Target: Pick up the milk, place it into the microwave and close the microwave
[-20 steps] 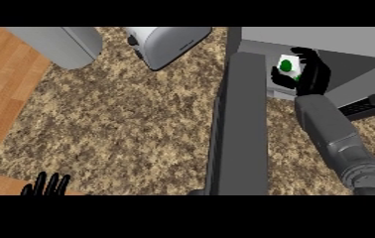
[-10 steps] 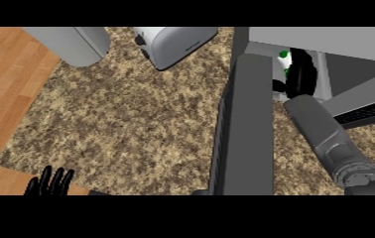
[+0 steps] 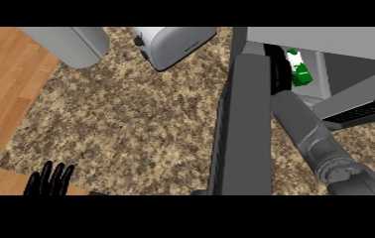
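Half done, I judge: right hand (image 3: 278, 76) beside milk (image 3: 298, 69) inside microwave (image 3: 315, 36), grip I cannot tell; next withdraw, swing door (image 3: 245, 118) shut

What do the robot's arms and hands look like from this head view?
The right forearm is a smooth grey tube, widening to a darker grey round joint near the picture's lower edge. It ends in a black right hand, mostly hidden. The left hand is black too, with slim fingers; its forearm does not show. No cables or markings are visible.
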Tool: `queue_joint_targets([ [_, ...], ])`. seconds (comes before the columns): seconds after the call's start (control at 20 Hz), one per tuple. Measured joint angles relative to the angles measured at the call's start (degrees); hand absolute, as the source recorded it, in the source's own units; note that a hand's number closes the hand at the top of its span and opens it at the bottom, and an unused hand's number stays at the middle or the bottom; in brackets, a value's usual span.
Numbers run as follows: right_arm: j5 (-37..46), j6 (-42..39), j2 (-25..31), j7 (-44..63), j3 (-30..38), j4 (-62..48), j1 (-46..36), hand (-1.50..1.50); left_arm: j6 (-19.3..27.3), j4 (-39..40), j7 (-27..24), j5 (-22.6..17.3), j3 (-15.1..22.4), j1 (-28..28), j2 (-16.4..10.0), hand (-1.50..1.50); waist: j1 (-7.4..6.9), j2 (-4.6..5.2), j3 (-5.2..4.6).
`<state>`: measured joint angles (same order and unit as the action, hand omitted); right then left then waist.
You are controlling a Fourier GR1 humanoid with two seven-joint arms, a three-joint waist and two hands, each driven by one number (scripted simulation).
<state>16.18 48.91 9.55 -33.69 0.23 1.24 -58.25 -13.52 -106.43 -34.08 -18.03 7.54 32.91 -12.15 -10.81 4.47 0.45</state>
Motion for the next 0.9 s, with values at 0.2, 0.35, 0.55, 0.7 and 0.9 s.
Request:
queue_joint_targets([
  [0.2, -1.76, -3.90, -1.64, -1.80, 1.71, 1.74, 0.34, -1.50, 0.02, -0.14, -0.15, -0.14, -0.15, 0.37, 0.09, -1.50, 0.95, -0.42, 0.06],
  [0.35, -3.93, -7.20, -2.54, -4.13, 3.81, 3.65, 1.09, -1.50, 0.31, -0.41, -0.22, 0.12, -0.03, 0.55, 0.33, -1.50, 1.86, -0.70, 0.09],
  [0.55, -7.10, -12.47, -3.37, -7.04, 6.82, 5.35, 2.48, -1.50, 0.24, -1.16, -0.09, 0.10, 0.00, 0.85, 0.21, -1.50, 2.85, -1.03, 0.08],
  [0.7, -9.49, -17.35, -3.86, -10.65, 9.04, 6.51, 4.73, -1.50, -0.16, -1.31, -0.23, -0.31, -0.51, 1.67, -0.20, -1.50, 3.81, -1.44, 0.04],
  [0.9, -11.82, -23.16, -3.98, -14.66, 11.25, 6.88, 7.63, -1.50, -0.50, -2.04, -0.67, -0.21, -0.18, 3.41, -0.15, -1.50, 4.66, -1.95, -0.04],
])
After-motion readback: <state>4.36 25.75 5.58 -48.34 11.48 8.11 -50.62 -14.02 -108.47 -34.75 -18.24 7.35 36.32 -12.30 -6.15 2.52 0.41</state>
